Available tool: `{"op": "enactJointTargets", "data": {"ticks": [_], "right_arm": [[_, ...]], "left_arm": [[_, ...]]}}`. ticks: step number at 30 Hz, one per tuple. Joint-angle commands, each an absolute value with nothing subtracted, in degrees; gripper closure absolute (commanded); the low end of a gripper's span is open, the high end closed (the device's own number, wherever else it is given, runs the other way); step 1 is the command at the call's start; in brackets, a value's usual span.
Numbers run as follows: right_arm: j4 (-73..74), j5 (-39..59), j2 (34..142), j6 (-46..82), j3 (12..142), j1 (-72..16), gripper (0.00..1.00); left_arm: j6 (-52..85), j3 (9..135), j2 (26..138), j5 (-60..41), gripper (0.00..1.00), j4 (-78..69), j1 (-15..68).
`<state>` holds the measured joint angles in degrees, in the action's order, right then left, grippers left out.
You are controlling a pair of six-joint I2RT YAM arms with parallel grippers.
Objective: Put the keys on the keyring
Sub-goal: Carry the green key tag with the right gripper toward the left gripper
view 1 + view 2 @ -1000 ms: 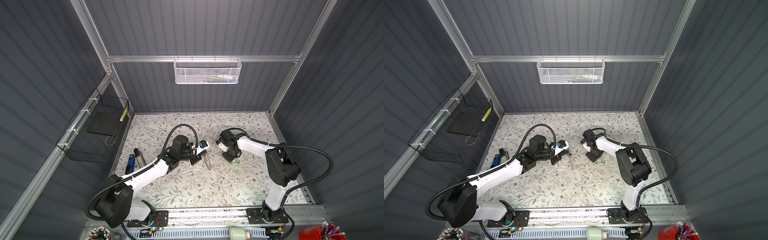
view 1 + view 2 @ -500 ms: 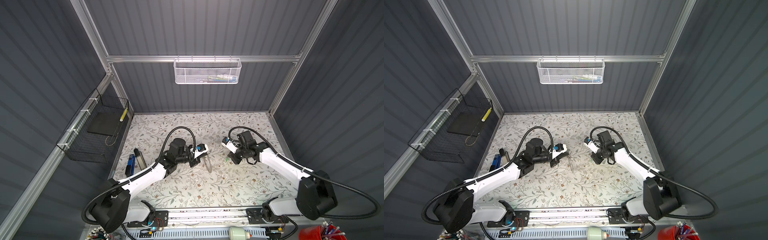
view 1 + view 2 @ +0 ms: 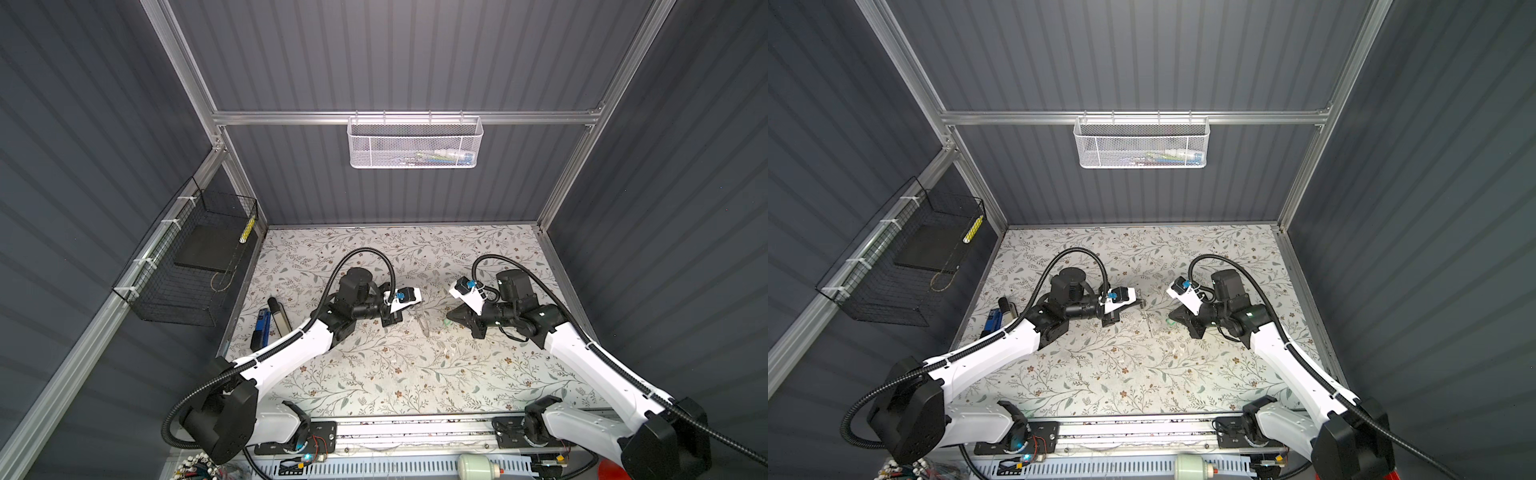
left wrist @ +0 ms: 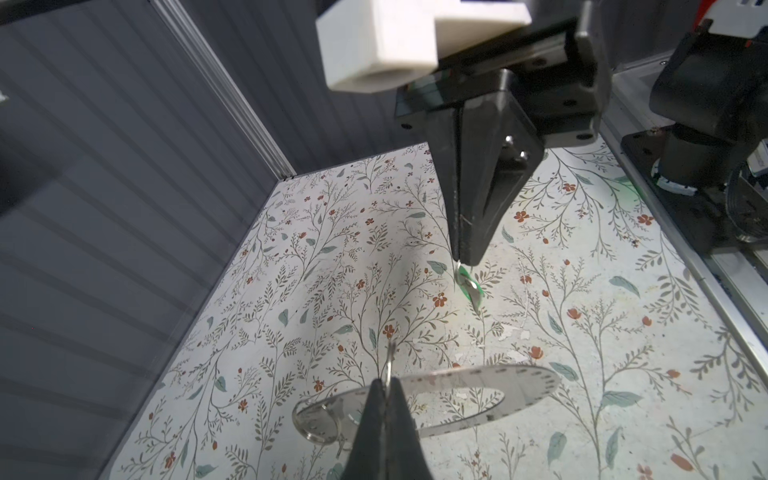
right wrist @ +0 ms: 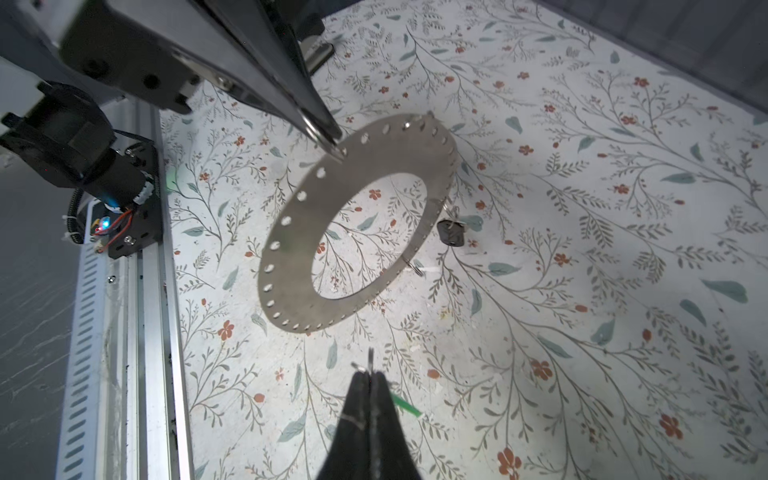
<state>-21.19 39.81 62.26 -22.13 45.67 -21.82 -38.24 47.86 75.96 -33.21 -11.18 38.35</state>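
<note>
The keyring (image 5: pixel 415 153) is a flat grey metal plate with a big central hole and small rim holes. It hangs tilted above the floral table (image 5: pixel 623 249). My left gripper (image 4: pixel 386 382) is shut on a thin wire loop at the plate's (image 4: pixel 523 384) rim; in both top views it (image 3: pixel 409 311) is near the centre. My right gripper (image 5: pixel 370 374) is shut on a small wire ring carrying the green key tag (image 5: pixel 405 405), a short way from the plate, also seen as green tag (image 4: pixel 471 286). A black-headed key (image 5: pixel 451 235) sits by the plate's far rim; whether it hangs there I cannot tell.
A white mesh basket (image 3: pixel 415 145) hangs on the back wall and a black wire basket (image 3: pixel 195 270) on the left wall. A blue tool (image 3: pixel 262 332) and a dark bar (image 3: pixel 278 316) lie at the table's left edge. An aluminium rail (image 3: pixel 415 428) runs along the front.
The right arm has swung its elbow out to the right and front, its gripper staying near the plate. The left gripper has stayed nearly in place. Both stayed shut.
</note>
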Motion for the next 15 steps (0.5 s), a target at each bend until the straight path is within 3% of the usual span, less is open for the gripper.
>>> {"op": "enactJointTargets", "data": {"ticks": [1,6,15], "right_arm": [[-16.67,46.2,60.44,-19.13,44.8,-21.71,1.0],[-13.72,51.25,59.01,-14.41,44.05,-21.71,1.0],[7.19,54.47,53.25,-1.76,35.01,-21.71,1.0]], "left_arm": [[-43.66,49.64,74.55,-36.77,1.0,-10.7,38.39],[-45.71,49.5,73.25,-36.74,1.0,-12.37,39.23],[-47.01,53.57,72.96,-37.36,1.0,-7.28,41.78]]}}
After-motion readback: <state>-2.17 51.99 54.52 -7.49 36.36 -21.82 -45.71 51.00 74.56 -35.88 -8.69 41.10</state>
